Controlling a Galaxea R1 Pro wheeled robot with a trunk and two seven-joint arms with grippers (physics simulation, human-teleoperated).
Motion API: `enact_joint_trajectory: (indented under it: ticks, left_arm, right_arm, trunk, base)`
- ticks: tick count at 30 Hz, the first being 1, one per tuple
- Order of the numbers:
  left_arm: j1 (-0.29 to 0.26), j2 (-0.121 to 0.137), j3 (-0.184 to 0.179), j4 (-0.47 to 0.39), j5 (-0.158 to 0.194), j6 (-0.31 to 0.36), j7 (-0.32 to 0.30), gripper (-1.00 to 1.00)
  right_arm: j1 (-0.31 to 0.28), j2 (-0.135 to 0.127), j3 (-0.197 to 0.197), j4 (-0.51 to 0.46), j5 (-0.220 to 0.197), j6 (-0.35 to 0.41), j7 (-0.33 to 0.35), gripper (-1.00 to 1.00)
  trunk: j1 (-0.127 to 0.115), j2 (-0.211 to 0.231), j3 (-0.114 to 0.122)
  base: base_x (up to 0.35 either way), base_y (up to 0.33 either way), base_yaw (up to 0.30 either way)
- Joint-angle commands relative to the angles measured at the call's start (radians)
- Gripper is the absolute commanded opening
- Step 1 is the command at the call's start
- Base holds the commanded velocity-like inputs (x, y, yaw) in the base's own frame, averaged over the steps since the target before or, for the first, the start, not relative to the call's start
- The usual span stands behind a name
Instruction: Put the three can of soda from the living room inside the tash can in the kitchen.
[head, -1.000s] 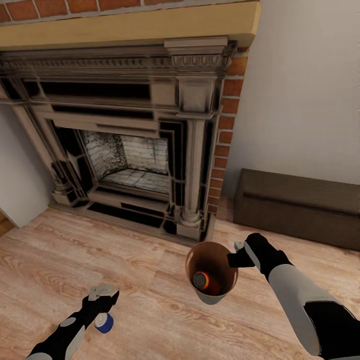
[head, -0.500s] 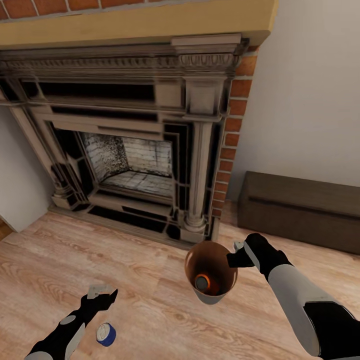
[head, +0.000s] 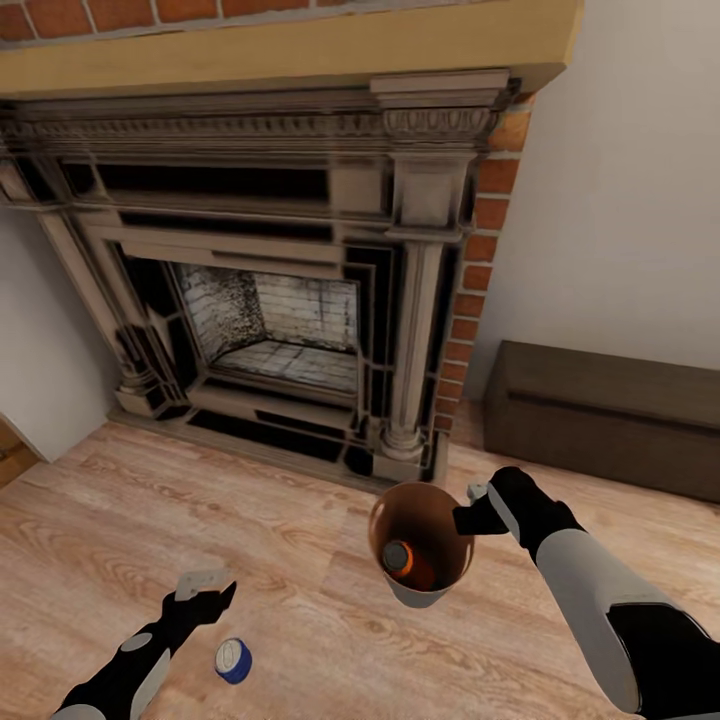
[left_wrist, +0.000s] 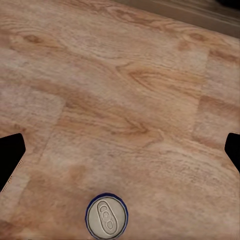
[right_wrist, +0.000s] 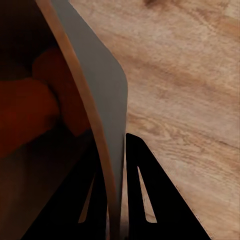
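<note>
Left hand off can; bucket in right hand.
Left hand (head: 205, 588) spread, now apart from the blue can (head: 233, 660) upright on the floor. Right hand (head: 478, 512) pinches the bucket (head: 420, 590) rim; orange can (head: 400, 558) inside. View has shifted.

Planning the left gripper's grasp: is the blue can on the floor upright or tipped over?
Upright: the blue can shows its silvery round top facing up from the wood floor.

Hand (right_wrist: 116, 200) pinching trash can (right_wrist: 97, 95) rim over wood floor (right_wrist: 190, 75)
</note>
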Motion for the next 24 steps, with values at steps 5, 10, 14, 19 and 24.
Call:
enact_joint_trajectory:
  ticks: [5, 10, 14, 19, 24]
  left_arm:
    - [0.0, -0.003, -0.003, 0.0, -0.001, -0.006, 0.0, 1.0]
    - [0.0, -0.006, -0.004, 0.001, -0.002, -0.008, 0.0, 1.0]
    - [0.0, -0.006, -0.004, 0.002, -0.002, -0.008, 0.0, 1.0]
    - [0.0, -0.006, -0.003, 0.003, 0.0, -0.008, -0.001, 1.0]
    - [0.0, -0.006, -0.001, 0.003, -0.001, -0.008, -0.001, 1.0]
  right_arm:
    - [0.001, -0.002, -0.005, 0.0, -0.014, 0.0, 0.009, -1.0]
    - [0.002, -0.003, -0.033, -0.003, -0.013, 0.0, 0.007, -1.0]
    - [0.003, -0.002, -0.077, -0.005, -0.011, 0.003, 0.003, -1.0]
    - [0.003, -0.003, -0.089, -0.006, -0.01, 0.004, 0.002, -1.0]
    - [0.003, -0.003, -0.091, -0.006, -0.01, 0.005, 0.002, -1.0]
  trunk:
    - [0.0, 0.0, 0.0]
    - [0.0, 0.0, 0.0]
    - [0.0, 0.0, 0.0]
    - [0.0, 0.0, 0.003]
    - [0.0, 0.0, 0.006]
  base:
    - [-0.028, 0.049, 0.0]
    - [-0.006, 0.011, 0.0]
    - [-0.001, 0.002, -0.003]
    - [0.0, 0.006, -0.134]
    - [-0.003, 0.12, -0.218]
